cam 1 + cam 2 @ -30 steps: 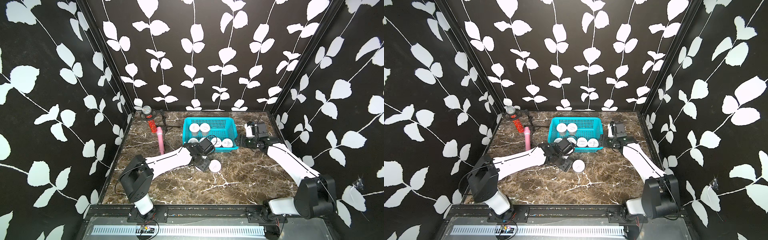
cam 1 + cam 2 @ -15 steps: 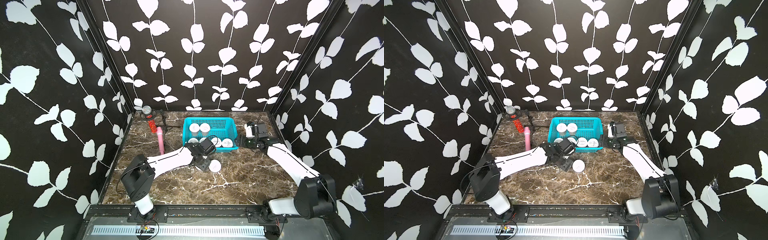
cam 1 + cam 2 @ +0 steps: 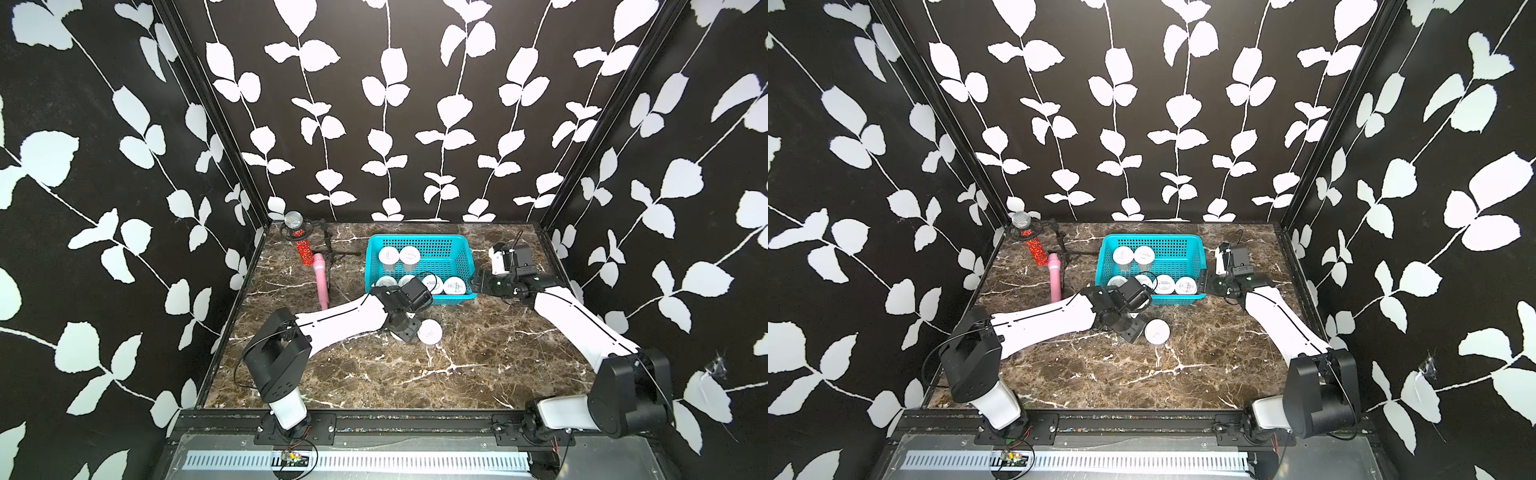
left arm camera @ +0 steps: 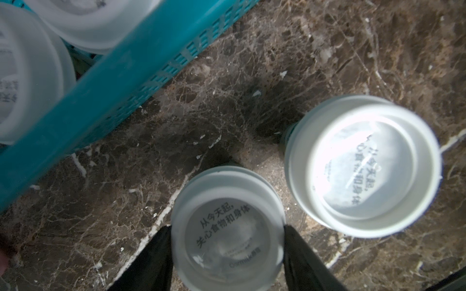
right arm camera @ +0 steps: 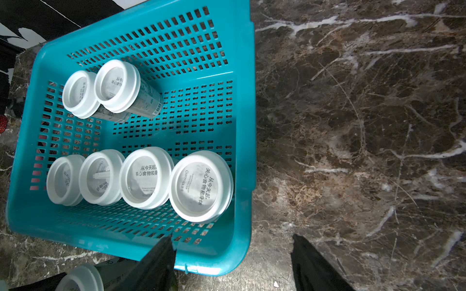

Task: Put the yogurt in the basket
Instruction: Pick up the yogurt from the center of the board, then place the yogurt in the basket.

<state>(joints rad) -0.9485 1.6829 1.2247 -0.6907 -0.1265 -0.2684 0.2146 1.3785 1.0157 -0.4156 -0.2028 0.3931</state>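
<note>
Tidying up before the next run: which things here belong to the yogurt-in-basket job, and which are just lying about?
Job: turquoise basket; six yogurt cups inside it; two yogurt cups on the table.
Lying about: pink bottle; red glitter microphone.

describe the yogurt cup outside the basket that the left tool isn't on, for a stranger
Find the turquoise basket on the marble table. Two white-lidded cups stand on the table before its near wall. The left tool straddles one; yours is the free cup beside it, lid uncovered.
</note>
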